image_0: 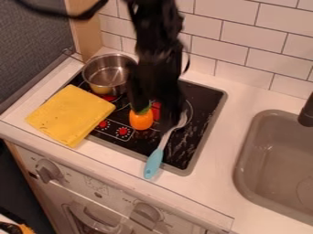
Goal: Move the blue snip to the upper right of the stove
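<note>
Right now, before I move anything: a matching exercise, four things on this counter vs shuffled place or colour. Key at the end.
Things:
1. Pot
2. Utensil
3. Sink
4. Cloth

Places, colours:
A. Yellow, overlapping the left part of the stovetop
B. Set into the counter, right of the stovetop
C. Shiny metal, at the stovetop's back left
D. Light blue handle crossing the stovetop's front edge

Pairs: 1-C, 2-D, 3-B, 4-A
</note>
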You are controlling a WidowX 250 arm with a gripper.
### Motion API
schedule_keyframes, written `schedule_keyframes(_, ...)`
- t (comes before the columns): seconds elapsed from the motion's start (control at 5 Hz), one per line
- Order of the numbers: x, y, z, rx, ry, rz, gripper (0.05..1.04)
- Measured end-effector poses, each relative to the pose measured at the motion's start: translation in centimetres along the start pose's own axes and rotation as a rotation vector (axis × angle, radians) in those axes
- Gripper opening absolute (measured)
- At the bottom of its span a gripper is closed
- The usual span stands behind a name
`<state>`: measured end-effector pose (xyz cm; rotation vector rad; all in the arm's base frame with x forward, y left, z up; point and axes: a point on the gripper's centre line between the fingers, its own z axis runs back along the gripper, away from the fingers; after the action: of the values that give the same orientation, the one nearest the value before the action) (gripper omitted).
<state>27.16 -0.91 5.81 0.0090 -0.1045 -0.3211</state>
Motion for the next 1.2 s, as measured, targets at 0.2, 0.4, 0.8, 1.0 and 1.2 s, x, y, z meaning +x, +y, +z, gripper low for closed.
schedule_keyframes(0.2,-2.8,-0.5,-1.1,0.032,-0.009,0.036,1.004)
schedule_keyframes(0.4,-3.9,-0.5,-2.3,0.027,-0.031,0.091,1.003)
schedule_keyframes(0.8,-2.0,-1.4,-5.3,0.004,-0.035,0.139,1.001)
schedule_keyframes(1.0,-1.4,-1.0,-5.4,-0.016,-0.057,0.171,0.948)
schedule_keyframes(1.2,-1.6,-0.7,-5.5,-0.013,-0.057,0.174,0.685)
